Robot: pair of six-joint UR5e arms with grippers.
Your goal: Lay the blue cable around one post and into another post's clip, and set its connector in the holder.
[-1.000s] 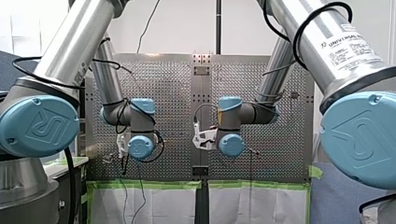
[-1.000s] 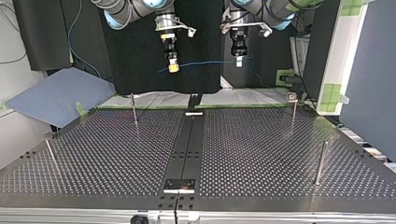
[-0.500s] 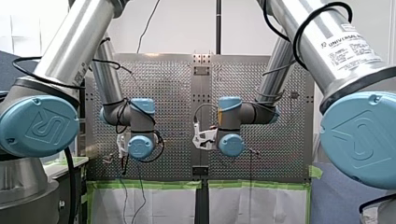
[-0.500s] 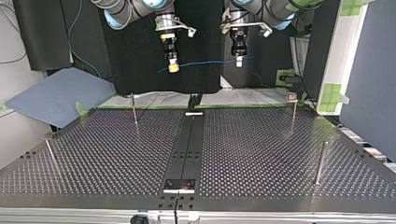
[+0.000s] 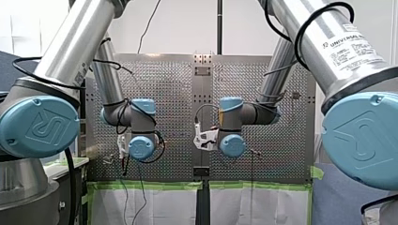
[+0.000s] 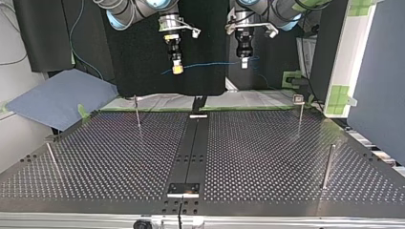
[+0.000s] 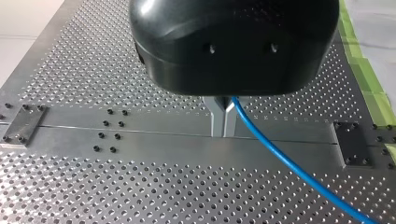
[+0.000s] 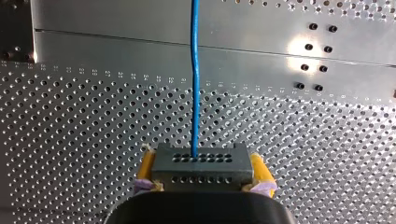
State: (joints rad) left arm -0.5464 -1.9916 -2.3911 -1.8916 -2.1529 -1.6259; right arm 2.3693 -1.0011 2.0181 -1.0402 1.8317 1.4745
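Note:
The blue cable [image 6: 210, 63] hangs stretched in the air between my two grippers, high above the perforated table [image 6: 258, 157]. My left gripper [image 6: 244, 62], at the top view's right, is shut on the cable; the left wrist view shows its metal fingers [image 7: 217, 114] pinching the cable [image 7: 289, 168], which trails off beside them. My right gripper [image 6: 177, 69], at the top view's left, is shut on the dark connector [image 8: 201, 165], held between its yellow pads [image 8: 146, 164]. From the connector the cable [image 8: 194, 70] runs straight ahead.
Thin posts stand on the table in the top view: one [image 6: 137, 112] at back left, one with a clip head [image 6: 299, 112] at back right, a thicker one [image 6: 327, 167] at right, a leaning one [image 6: 51, 160] at left. A small plate [image 6: 183, 189] sits on the centre rail.

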